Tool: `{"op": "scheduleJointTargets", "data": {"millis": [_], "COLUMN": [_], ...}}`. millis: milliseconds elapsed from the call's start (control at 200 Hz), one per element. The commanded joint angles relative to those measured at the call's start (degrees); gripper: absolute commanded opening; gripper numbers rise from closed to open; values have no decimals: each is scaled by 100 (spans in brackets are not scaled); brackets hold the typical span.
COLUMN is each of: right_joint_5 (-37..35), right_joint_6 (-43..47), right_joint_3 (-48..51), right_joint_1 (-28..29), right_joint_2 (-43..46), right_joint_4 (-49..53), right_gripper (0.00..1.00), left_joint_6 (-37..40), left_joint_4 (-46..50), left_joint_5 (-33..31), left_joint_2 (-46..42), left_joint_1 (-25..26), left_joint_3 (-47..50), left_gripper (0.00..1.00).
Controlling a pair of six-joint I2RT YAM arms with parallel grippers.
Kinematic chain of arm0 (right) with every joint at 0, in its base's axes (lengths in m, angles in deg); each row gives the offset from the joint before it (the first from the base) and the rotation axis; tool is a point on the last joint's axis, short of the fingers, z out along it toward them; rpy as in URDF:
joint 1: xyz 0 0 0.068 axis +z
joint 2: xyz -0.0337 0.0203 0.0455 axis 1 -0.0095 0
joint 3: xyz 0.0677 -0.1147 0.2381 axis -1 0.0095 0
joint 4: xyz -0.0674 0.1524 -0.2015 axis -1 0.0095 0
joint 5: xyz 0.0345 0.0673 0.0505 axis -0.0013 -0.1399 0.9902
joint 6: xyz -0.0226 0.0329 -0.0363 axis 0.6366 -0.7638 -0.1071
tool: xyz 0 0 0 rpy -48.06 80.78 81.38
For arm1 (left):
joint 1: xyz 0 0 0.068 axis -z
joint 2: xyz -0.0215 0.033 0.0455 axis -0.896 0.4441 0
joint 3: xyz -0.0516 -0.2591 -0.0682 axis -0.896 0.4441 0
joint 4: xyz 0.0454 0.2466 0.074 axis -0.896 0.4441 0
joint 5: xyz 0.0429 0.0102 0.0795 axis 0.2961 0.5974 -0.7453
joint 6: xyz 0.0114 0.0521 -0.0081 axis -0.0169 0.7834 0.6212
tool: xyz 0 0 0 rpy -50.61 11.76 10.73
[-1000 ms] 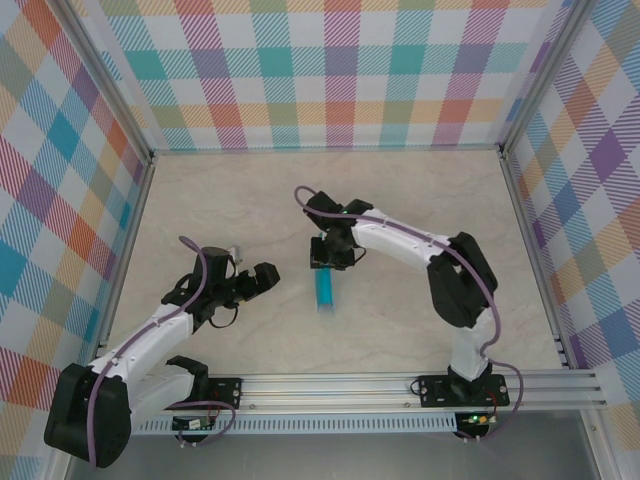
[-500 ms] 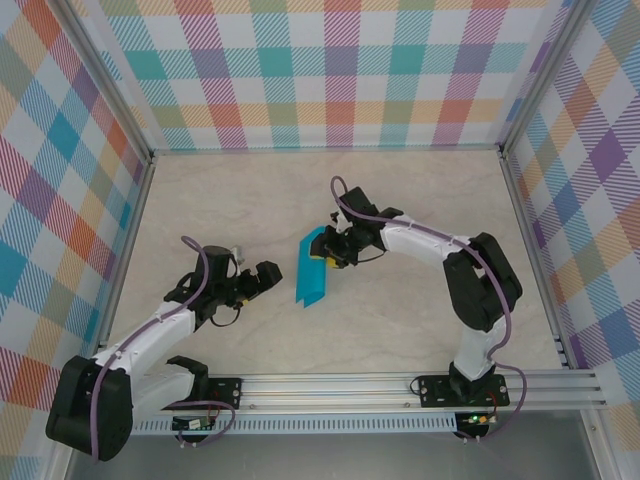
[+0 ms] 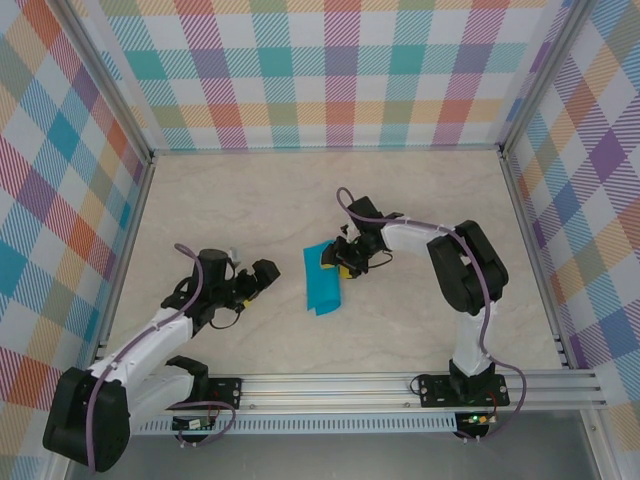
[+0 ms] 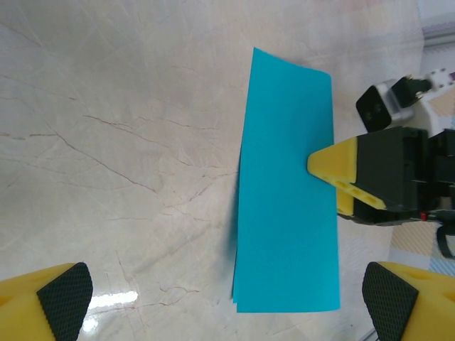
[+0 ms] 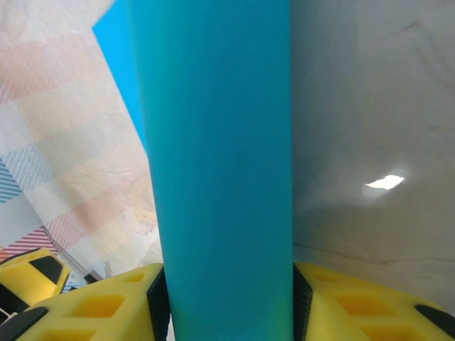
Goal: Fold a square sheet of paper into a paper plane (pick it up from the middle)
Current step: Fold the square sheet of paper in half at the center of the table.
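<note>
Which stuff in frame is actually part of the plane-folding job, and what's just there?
Job:
- paper, folded to a narrow strip, lying on the table
- right fingers, at the paper's right edge
- left fingers, open, off to the paper's left

Just there:
- plaid walls
- rail at the near edge

Place: a robot laboratory test cell
Enclosure: coloured check panels (image 3: pixel 340 70) on three sides
Frame: aluminium rail (image 3: pixel 380 385) along the bench (image 3: pixel 250 200)
</note>
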Motion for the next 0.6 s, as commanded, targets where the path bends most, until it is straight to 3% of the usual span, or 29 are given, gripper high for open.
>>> {"op": "scheduleJointTargets", "data": {"millis": [0, 285, 600], "right_joint_5": [128, -37, -129], "right_joint_6": [475, 683, 445], "right_joint_3": [-174, -228, 79], "right_joint_1": [-138, -162, -169], "right_joint_2": [0, 29, 258], "right_joint_4": [468, 1008, 1064], "right_gripper": [52, 57, 59], "left_joint_6": [-396, -643, -581], "left_joint_4": [-226, -239, -547], "left_joint_5": [-146, -432, -756], "left_joint_2": [-278, -598, 71], "left_joint_1": [93, 172, 558], "left_joint_3": [288, 443, 282], "left_gripper": [100, 100, 100]}}
